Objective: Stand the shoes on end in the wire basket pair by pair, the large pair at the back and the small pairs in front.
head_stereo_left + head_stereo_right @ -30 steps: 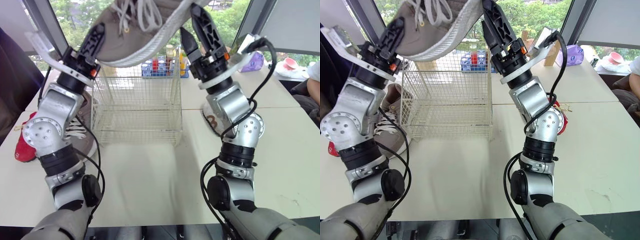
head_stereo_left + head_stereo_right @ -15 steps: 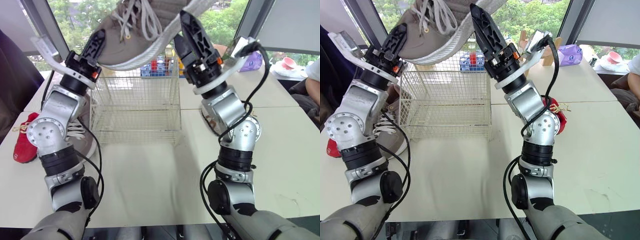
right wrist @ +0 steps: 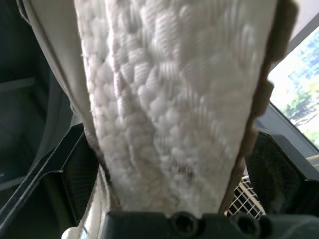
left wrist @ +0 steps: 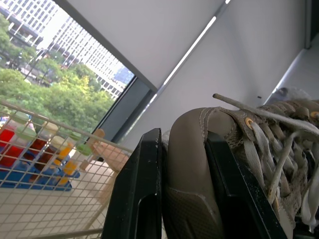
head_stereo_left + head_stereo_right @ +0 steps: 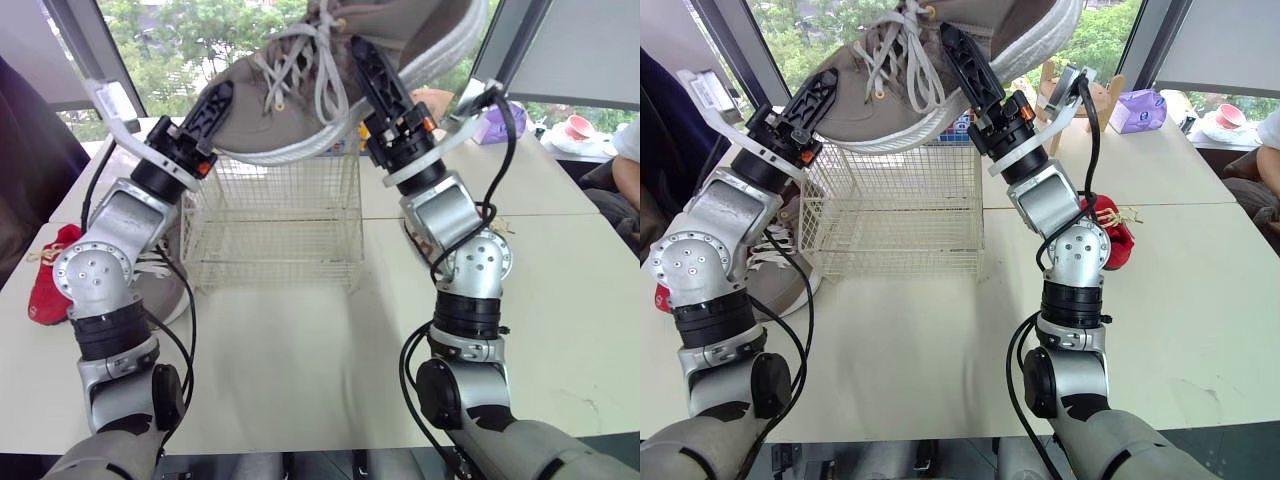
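Note:
A large taupe sneaker (image 5: 270, 105) with white laces and a knobbly white sole (image 3: 169, 99) hangs above the wire basket (image 5: 275, 230), toe low on the left and heel high on the right, laces toward me. My left gripper (image 5: 215, 105) is shut on its toe (image 4: 192, 164). My right gripper (image 5: 378, 72) is open around the sole near the heel. The basket stands open-topped on the white table (image 5: 300, 350). The sneaker's mate (image 5: 165, 280) lies left of the basket, partly behind my left arm. One small red shoe (image 5: 45, 285) lies far left, another (image 5: 1118, 240) behind my right arm.
A blue crate of bottles (image 4: 30, 164) stands just behind the basket. A purple packet (image 5: 507, 125), a pink bowl (image 5: 580, 127) and a person's arm (image 5: 628, 170) are at the back right. The table in front of the basket is bare.
The sneaker has rolled and tilted: laces now face me, its heel is lower to the right and its toe lower too. My left gripper moved down and right, the right one leftward.

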Robot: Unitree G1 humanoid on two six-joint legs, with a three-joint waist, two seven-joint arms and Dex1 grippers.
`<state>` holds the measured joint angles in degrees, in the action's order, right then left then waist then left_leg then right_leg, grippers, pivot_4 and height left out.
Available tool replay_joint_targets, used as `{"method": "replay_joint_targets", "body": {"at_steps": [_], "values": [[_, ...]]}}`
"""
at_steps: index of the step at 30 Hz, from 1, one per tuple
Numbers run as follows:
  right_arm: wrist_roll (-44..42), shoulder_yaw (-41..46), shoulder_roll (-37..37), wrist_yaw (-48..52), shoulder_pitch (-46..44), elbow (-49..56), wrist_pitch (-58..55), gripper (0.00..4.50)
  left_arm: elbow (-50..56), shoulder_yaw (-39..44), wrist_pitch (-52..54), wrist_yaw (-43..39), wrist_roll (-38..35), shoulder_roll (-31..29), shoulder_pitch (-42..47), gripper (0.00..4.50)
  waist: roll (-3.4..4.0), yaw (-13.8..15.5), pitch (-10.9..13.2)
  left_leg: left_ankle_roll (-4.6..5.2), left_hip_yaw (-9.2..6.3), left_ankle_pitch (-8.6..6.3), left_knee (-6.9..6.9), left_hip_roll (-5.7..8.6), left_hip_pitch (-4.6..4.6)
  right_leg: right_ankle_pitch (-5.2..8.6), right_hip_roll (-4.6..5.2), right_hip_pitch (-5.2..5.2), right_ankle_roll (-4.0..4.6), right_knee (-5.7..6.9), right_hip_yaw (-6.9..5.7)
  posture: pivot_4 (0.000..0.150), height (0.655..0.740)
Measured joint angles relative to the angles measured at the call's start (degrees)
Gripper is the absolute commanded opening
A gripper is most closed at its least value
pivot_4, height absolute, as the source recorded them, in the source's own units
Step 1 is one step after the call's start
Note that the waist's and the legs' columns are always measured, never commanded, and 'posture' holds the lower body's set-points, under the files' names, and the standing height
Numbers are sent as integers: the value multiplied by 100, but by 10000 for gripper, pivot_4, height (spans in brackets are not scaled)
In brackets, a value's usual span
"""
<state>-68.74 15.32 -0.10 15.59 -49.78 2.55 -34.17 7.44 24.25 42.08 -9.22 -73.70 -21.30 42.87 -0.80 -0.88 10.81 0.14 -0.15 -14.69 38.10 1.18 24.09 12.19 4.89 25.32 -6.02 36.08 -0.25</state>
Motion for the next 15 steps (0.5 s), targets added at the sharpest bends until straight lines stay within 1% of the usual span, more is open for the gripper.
{"method": "replay_joint_targets", "body": {"at_steps": [2, 4, 5, 7, 10, 12, 13, 15], "values": [[55, -8, 11, -13, 9, 1, 35, 23963, 42, 3, -45, -8, 4, -28, 0, 6253, 0, 2, 0, 0, 0, 0, 0, 0, 0, 0, 0, 0, 0, -1, 0, 1500, 7400], [116, -34, 8, -11, 36, 3, 63, 17741, 76, 1, -46, -13, 14, -85, 0, 6253, 0, 2, 0, 0, 0, 0, 0, 0, 0, 0, 1, 0, 0, -1, 0, 1500, 7400], [143, -55, -1, 16, 42, 7, 77, 16905, 76, 0, -39, -13, 18, -97, -1, 6253, 0, 4, 0, 0, 0, 0, 0, 0, 0, 0, 0, 0, 0, -1, 0, 1500, 7400], [208, -84, -41, 71, 43, 16, 83, 16702, 76, -1, -22, -28, 17, -125, -14, 6253, 0, 5, 0, 0, 0, 0, 0, 1, 0, 0, 0, 0, 0, -1, 0, 1500, 7400], [351, -128, -91, 157, 58, 36, 193, 16700, 76, -26, 44, -81, -5, -244, -53, 18983, 0, 1, 0, 0, 0, 0, 0, 0, 0, 0, 0, 0, 0, -1, 0, 1500, 7400], [557, -150, -126, 214, 59, 81, 355, 16700, 136, -78, 170, -96, -32, -372, -87, 28947, 0, -1, 0, 0, 0, 0, 0, 1, 0, 0, 0, 0, 0, -2, 0, 1500, 7400], [591, -204, -260, 246, 55, 113, 314, 16700, 233, -131, 256, -130, -30, -482, -159, 34458, 0, -6, 0, 0, 0, 0, 0, 1, 0, 0, 0, 0, 0, -2, 0, 1500, 7400], [638, -243, -649, 358, -31, 112, 158, 16700, 456, -247, 379, -190, 60, -703, -338, 43848, 2, 2, 1, 0, 0, 0, 0, 1, 1, 0, 1, -1, 0, -2, 0, 1500, 7400]]}}
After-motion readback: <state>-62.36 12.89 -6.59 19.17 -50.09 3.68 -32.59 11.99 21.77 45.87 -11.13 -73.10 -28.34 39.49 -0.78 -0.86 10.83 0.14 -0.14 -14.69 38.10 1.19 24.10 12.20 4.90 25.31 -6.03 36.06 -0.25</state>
